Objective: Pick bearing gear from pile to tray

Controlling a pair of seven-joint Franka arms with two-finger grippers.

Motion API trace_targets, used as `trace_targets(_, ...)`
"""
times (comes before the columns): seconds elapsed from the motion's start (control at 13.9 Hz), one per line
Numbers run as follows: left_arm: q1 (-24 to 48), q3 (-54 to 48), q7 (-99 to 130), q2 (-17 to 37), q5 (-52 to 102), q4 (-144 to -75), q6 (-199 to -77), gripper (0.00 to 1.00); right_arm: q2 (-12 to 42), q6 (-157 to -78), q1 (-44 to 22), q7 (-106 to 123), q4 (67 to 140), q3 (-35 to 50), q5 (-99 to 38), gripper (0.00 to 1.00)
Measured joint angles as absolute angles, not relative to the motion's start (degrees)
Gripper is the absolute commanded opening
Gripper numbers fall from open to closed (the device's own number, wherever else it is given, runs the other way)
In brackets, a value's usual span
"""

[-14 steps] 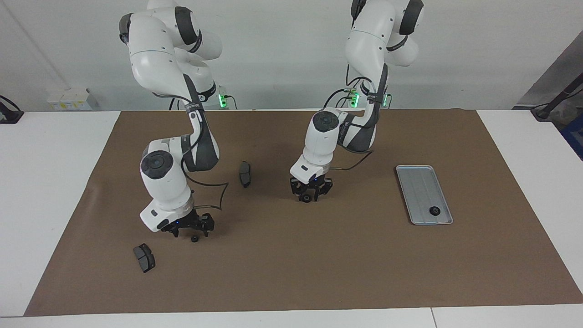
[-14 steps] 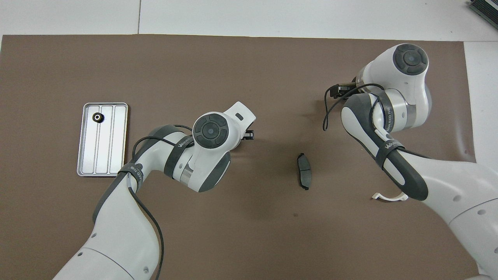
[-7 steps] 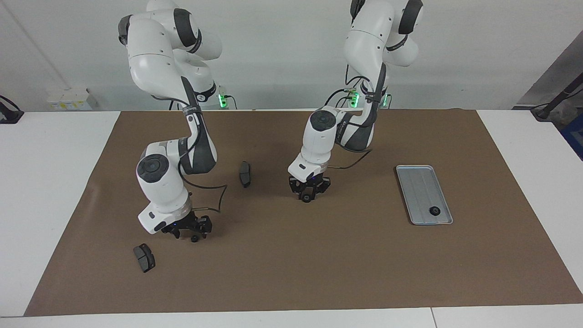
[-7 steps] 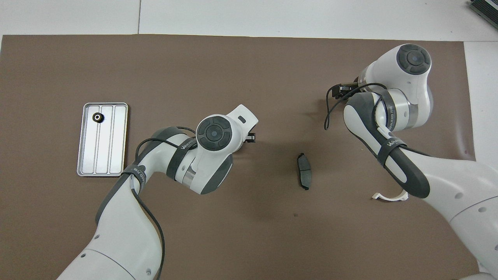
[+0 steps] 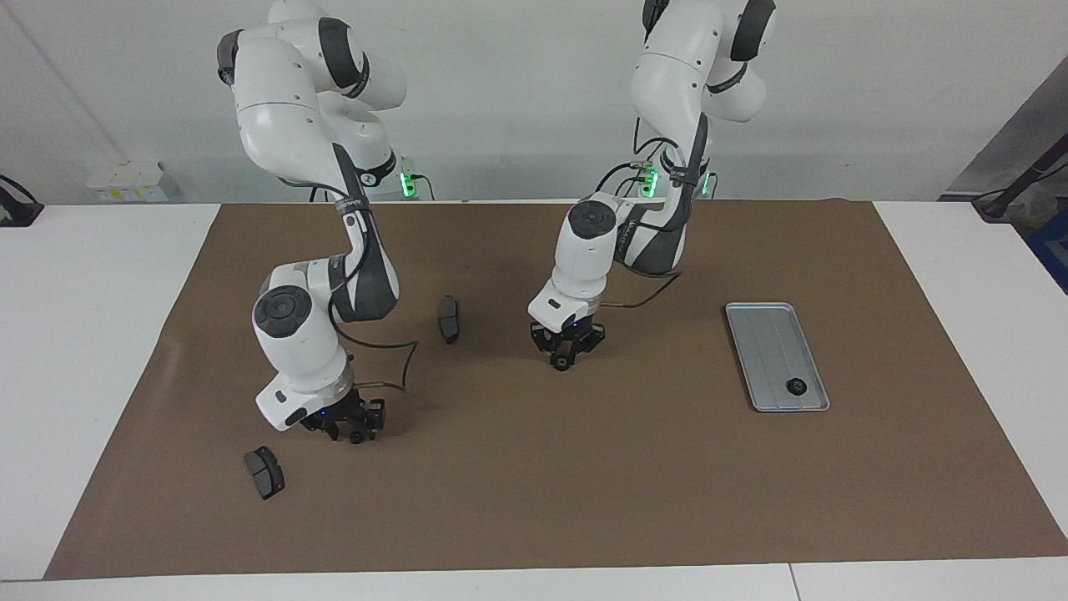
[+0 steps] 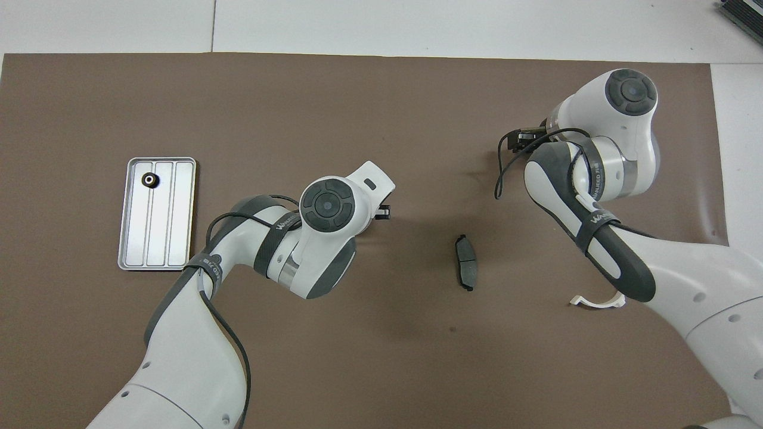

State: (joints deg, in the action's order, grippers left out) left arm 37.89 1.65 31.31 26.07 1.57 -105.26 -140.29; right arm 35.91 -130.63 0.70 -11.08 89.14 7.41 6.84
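A brown mat (image 5: pixel 534 467) covers most of the white table (image 5: pixel 83 351); both arms reach out over it; the silver tray (image 5: pixel 772 334) lies flat toward the left arm's end, with one black bearing gear (image 5: pixel 797 386) resting in the part of it farther from the robots, seen again in the overhead view (image 6: pixel 149 179). The left gripper (image 5: pixel 564 359) hangs low over the middle of the mat, fingers drawn in around a small black ring (image 5: pixel 563 363), which sits pinched between the tips just clear of the surface; the right gripper (image 5: pixel 355 430) is down near the right arm's end, fingers still open and closing around another small black ring (image 5: pixel 356 436) at mat level, not yet holding it. One dark grey brake pad (image 5: pixel 449 318) lies between the two grippers, nearer to the robots than either; a second brake pad (image 5: pixel 264 472) lies just beside the right gripper, farther from the robots; a white half-ring bracket (image 6: pixel 596 301) shows partly from under the right arm in the overhead view.
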Motion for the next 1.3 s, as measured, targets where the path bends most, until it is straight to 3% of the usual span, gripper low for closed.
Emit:
trace_targets(0.22,37.9,2.0,31.3,26.0,1.6,-105.0,-139.5,0.12,36.0,-131.0,0.7,-11.1,89.1,7.4,6.8,0.49)
trace_targets(0.5,34.1,3.4,31.2,25.9,1.5,-97.2,-130.6,0.10,36.1,-131.5,0.8,-11.1,89.2,7.4,6.8,0.04)
trace_targets(0.58,31.4,3.6,30.2,25.9,1.5,-94.9,-128.2,0.09,36.1,-131.5,0.8,-11.1,89.1,7.5,6.8,0.00)
trace_targets(1.01,15.1,3.6,9.4,25.0,1.6,-92.6,-119.8,0.09,34.0,-130.2,0.1,-12.2,88.2,9.2,6.7,0.00)
trace_targets(1.3,6.9,3.6,-6.9,21.4,3.2,-97.7,-116.8,0.09,29.8,-125.5,-5.0,-22.3,88.1,10.7,6.7,0.00)
